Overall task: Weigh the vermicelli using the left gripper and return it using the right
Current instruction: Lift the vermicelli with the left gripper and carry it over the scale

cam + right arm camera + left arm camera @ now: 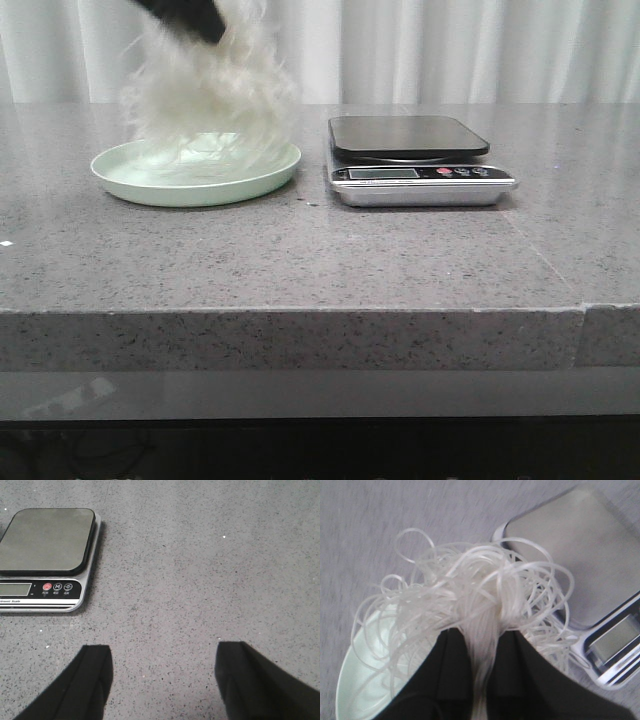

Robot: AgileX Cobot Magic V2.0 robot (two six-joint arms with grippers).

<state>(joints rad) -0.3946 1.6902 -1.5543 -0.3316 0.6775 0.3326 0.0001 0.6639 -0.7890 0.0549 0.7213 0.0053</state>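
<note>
The vermicelli (205, 95), a fluffy nest of thin white strands, hangs from my left gripper (190, 18) above the pale green plate (150, 185); its lowest strands still reach the plate. In the left wrist view my left gripper (482, 635) is shut on a bunch of the vermicelli (475, 585), with the plate (365, 690) and the scale (580, 570) below. The scale (415, 160), silver with a dark platform, stands right of the plate and is bare. My right gripper (162, 652) is open and empty over the table, near the scale (47, 555).
The grey speckled table (300, 260) has its front edge near the camera. White curtains (450, 50) hang behind it.
</note>
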